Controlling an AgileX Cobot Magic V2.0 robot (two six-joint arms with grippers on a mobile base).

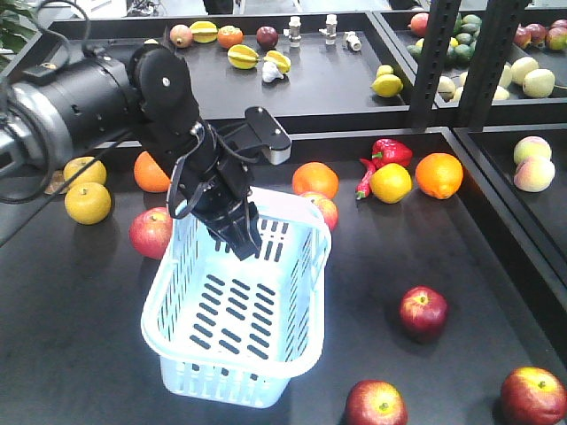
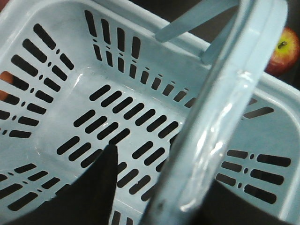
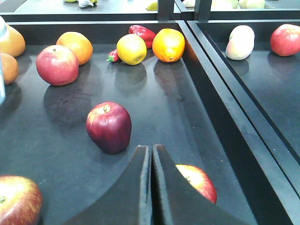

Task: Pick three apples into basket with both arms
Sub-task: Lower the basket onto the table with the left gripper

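Basket (image 1: 288, 359) — pale blue, slotted, standing mid-desk (image 1: 80, 354).

Left hand (image 1: 237, 241) — black, reaching down to the middle of the basket's far rim. In the wrist view one finger (image 2: 101, 187) hangs over the slotted floor and the rim (image 2: 225, 117) runs close beside it. Whether the hand pinches the rim cannot be told.

Right hand (image 3: 151, 149) — fingers pressed together, gripping nothing, low over the desk.

First apple (image 1: 423, 312) — dark red, on the desk right of the basket and well apart from it. In the right wrist view it lies just ahead and left of the fingertips, not touching.

Second apple (image 1: 376, 403) — dark red, at the front edge of the view, near the basket's front right corner.

Third apple (image 1: 532, 396) — dark red, furthest right, near the desk's raised side. All three lie outside the basket.

Other stock, behind the basket — two pinkish apples (image 1: 151, 232), one on its left and one just behind its far rim. Also three oranges (image 1: 438, 174), a lemon (image 1: 391, 183) and a red pepper (image 1: 385, 152).
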